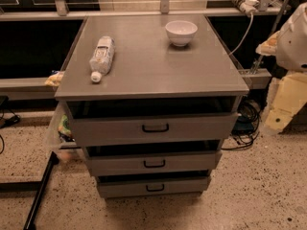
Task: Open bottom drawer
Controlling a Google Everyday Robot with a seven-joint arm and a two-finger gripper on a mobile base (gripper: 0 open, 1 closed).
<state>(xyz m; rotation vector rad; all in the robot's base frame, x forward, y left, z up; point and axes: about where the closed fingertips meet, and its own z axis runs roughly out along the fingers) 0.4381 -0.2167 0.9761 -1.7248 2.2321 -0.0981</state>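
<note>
Bottom drawer (124, 188): lowest of three grey fronts, lower centre of the frame
Handling: stiff metal, probably slides straight out (weight unknown)
Hold: small black loop handle (155, 188), mid-front
Gripper: in frame, open; white arm (295, 37) at right edge

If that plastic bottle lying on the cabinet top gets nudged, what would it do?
Lying on its side, the bottle would probably roll sideways. It looks like thin plastic, so likely light and squashy. The tool is in view.
</note>
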